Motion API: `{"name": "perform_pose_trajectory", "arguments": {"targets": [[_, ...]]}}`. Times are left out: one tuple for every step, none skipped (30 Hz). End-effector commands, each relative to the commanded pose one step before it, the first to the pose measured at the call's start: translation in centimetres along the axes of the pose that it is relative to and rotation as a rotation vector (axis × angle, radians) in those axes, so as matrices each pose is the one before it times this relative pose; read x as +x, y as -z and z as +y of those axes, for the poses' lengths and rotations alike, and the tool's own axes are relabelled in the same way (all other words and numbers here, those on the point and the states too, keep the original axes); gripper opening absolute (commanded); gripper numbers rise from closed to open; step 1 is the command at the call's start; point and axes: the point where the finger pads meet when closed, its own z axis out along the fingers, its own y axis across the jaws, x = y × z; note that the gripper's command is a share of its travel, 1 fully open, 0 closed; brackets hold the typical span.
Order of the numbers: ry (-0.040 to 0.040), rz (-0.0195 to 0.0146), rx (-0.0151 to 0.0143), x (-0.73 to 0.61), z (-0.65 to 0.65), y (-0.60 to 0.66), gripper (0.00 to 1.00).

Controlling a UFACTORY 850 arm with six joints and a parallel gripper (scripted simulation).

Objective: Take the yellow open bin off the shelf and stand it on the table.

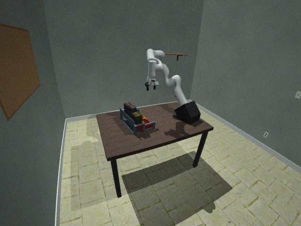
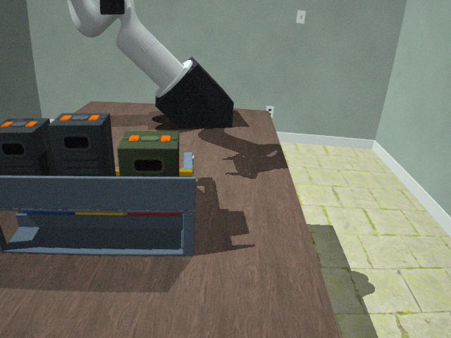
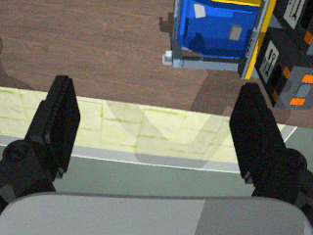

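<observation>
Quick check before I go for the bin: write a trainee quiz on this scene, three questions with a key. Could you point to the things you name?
1. True or false: the black-fingered gripper (image 1: 151,88) (image 3: 156,99) is shut on a bin.
2. Fill in: on the blue-grey shelf (image 1: 134,128) (image 2: 96,192) (image 3: 210,65), between the blue open bin (image 2: 48,212) (image 3: 215,36) and the red open bin (image 1: 141,127) (image 2: 153,214), sits the ____ one.
3. What colour are the latches on the dark green case (image 1: 137,118) (image 2: 148,153)?
A) white
B) orange
C) blue

Key: 1 false; 2 yellow; 3 B
</observation>
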Motion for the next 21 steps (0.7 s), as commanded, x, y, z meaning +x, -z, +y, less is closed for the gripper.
{"name": "perform_pose_trajectory", "arguments": {"targets": [[-0.00155, 0.00102, -0.00089, -0.619, 3.769, 0.053, 1.00], [-0.00003, -0.00001, 0.00000, -0.180, 1.085, -0.001, 1.00], [0.00000, 0.00000, 0.00000, 0.000, 0.000, 0.000, 1.00], [0.00000, 0.00000, 0.00000, 0.000, 0.000, 0.000, 1.00], [0.00000, 0.00000, 0.00000, 0.000, 0.000, 0.000, 1.00], [0.00000, 0.00000, 0.00000, 0.000, 0.000, 0.000, 1.00], [0.00000, 0.00000, 0.00000, 0.000, 0.000, 0.000, 1.00], [0.00000, 0.00000, 0.00000, 0.000, 0.000, 0.000, 1.00], [0.00000, 0.00000, 0.00000, 0.000, 0.000, 0.000, 1.00], [0.00000, 0.00000, 0.00000, 0.000, 0.000, 0.000, 1.00], [0.00000, 0.00000, 0.00000, 0.000, 0.000, 0.000, 1.00], [0.00000, 0.00000, 0.00000, 0.000, 0.000, 0.000, 1.00], [0.00000, 0.00000, 0.00000, 0.000, 0.000, 0.000, 1.00], [0.00000, 0.00000, 0.00000, 0.000, 0.000, 0.000, 1.00], [0.00012, -0.00003, -0.00014, -0.083, 0.493, 0.003, 1.00], [-0.00003, -0.00001, 0.00001, -0.087, 0.525, -0.001, 1.00], [-0.00003, -0.00001, 0.00001, -0.087, 0.525, -0.001, 1.00], [-0.00003, -0.00001, 0.00001, -0.087, 0.525, -0.001, 1.00], [-0.00003, -0.00001, 0.00001, -0.087, 0.525, -0.001, 1.00], [0.00000, 0.00000, 0.00000, 0.000, 0.000, 0.000, 1.00], [0.00000, 0.00000, 0.00000, 0.000, 0.000, 0.000, 1.00]]}}
